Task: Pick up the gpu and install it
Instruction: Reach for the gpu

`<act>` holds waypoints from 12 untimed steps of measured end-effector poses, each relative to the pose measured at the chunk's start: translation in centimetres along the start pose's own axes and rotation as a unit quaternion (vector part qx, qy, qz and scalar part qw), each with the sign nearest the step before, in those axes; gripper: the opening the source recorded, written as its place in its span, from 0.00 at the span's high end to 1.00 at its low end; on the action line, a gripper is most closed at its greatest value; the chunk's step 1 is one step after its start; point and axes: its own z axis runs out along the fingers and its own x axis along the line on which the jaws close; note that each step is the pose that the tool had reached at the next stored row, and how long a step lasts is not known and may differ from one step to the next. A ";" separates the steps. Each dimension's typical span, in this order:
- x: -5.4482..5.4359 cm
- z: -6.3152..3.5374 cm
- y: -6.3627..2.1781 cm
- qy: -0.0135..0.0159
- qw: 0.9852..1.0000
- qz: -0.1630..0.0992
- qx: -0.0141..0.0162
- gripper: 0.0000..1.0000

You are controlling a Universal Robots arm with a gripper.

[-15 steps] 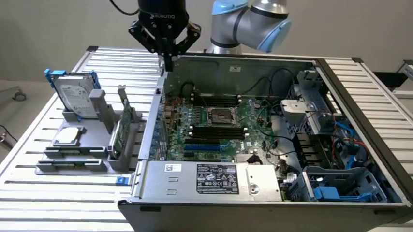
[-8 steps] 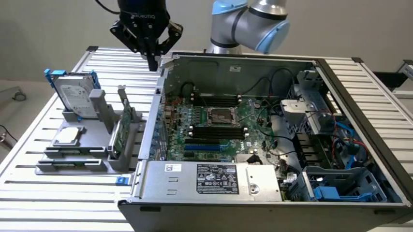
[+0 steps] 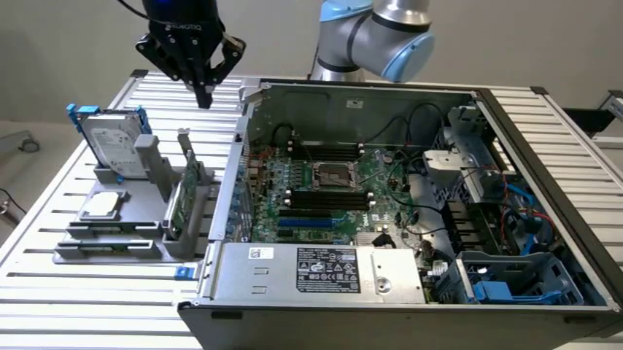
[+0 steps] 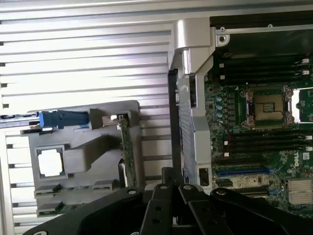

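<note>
Claw (image 3: 203, 100) shut, empty, well apart from gpu (image 3: 188, 191) upright in holder (image 3: 146, 157).

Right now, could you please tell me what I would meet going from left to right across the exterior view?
hard drive → gpu → CPU socket → blue drive cage
</note>
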 end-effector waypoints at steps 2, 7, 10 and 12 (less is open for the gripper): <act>0.9 0.17 0.02 0.001 1.000 0.000 0.000 0.89; 3.2 0.61 0.06 0.003 1.000 0.000 0.001 0.89; 4.6 0.85 0.07 0.004 1.000 0.000 0.001 0.89; 5.5 1.01 0.03 0.004 1.000 0.000 0.001 0.89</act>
